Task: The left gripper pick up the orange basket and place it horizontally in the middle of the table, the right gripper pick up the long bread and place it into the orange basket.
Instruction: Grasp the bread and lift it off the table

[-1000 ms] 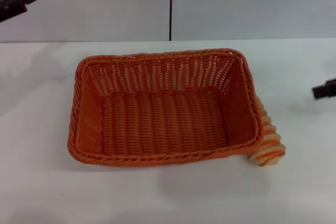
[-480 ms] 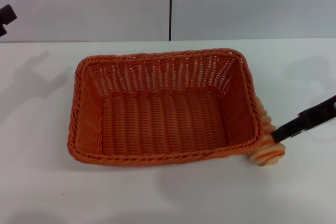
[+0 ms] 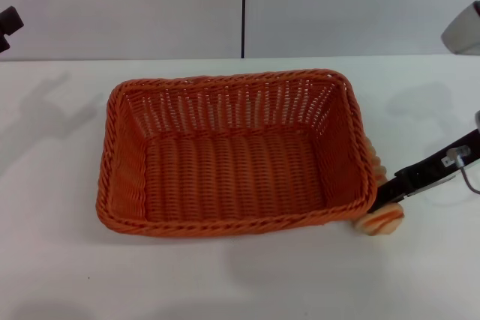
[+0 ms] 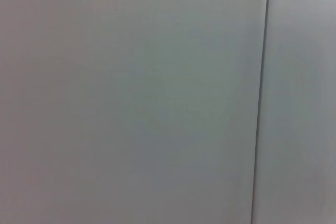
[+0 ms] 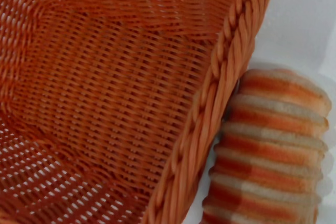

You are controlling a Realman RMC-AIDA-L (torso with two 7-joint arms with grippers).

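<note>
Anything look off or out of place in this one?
The long bread lies on the table pressed against the outside of the orange basket, partly tucked under its rim, an awkward spot. The right end effector is down at it. The basket is undamaged; nothing spilled.

Looks like a lab or test setup to me: plain white table [image 3: 60,260], bare grey wall panels [image 3: 120,5] behind it, nothing homey around.

No legible text or labels anywhere
</note>
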